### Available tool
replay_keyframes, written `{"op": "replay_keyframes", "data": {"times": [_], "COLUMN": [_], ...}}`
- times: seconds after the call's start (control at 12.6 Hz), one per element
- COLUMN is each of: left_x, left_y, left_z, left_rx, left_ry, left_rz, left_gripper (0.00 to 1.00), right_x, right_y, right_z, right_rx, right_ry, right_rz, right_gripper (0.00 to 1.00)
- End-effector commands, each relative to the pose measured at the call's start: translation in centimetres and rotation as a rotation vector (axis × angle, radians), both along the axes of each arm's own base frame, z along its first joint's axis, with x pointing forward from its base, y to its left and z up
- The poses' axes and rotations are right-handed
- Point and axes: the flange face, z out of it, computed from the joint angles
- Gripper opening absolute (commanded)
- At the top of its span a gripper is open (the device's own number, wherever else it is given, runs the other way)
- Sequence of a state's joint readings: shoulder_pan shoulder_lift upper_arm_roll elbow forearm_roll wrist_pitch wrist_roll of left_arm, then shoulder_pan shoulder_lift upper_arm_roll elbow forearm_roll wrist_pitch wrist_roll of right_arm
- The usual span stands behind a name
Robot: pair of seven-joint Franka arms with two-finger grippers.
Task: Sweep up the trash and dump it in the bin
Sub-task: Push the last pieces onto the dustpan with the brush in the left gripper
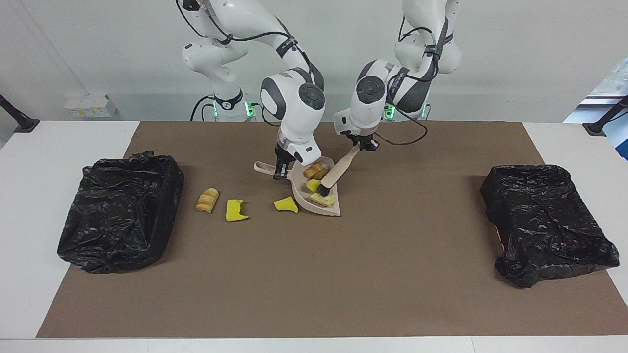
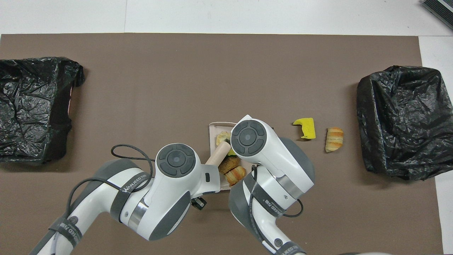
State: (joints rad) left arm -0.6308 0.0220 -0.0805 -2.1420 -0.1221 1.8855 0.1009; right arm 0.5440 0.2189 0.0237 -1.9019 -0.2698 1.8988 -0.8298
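Brown mat [image 1: 314, 274] covers white table [image 1: 64, 304]; pale wall [image 1: 98, 49].

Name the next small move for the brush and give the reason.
Probably lift the brush clear of the dustpan and carry it toward the yellow scrap lying on the mat just beside the pan's edge. The left gripper has the brush head down among four bits in the pan, which the right gripper steadies by its handle; that scrap is the nearest left.
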Motion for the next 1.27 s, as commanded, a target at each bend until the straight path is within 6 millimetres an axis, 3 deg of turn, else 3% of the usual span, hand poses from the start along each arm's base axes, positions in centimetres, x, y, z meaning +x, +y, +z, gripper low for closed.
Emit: {"op": "replay_keyframes", "data": {"times": [0.0, 0.16, 0.32, 0.63, 0.87, 1.19], "left_x": [-0.4, -0.4, 0.0, -1.1, -4.1, -9.7], "left_y": [0.2, 1.0, 1.8, 2.9, 4.1, 3.4], "left_z": [3.2, 4.6, 4.8, 4.8, 3.6, 2.3], "left_rx": [-0.020, 0.000, 0.049, 0.154, 0.245, 0.240], "left_ry": [0.019, 0.036, 0.030, 0.046, 0.025, -0.024], "left_rz": [0.041, 0.105, 0.263, 0.436, 0.626, 0.657], "left_gripper": [0.00, 0.00, 0.00, 0.00, 0.00, 0.00], "right_x": [0.0, 0.1, 0.2, 0.4, 0.3, 0.4], "right_y": [0.8, 0.8, 0.9, 0.9, 1.1, 1.4], "right_z": [-0.4, -0.4, -0.3, 0.0, 0.5, 0.5], "right_rx": [0.016, 0.016, 0.025, 0.032, 0.038, 0.071], "right_ry": [-0.037, -0.037, -0.035, -0.039, -0.038, -0.044], "right_rz": [-0.005, -0.006, -0.014, -0.015, 0.023, 0.046], "right_gripper": [0.00, 0.00, 0.00, 0.00, 0.00, 0.00]}}
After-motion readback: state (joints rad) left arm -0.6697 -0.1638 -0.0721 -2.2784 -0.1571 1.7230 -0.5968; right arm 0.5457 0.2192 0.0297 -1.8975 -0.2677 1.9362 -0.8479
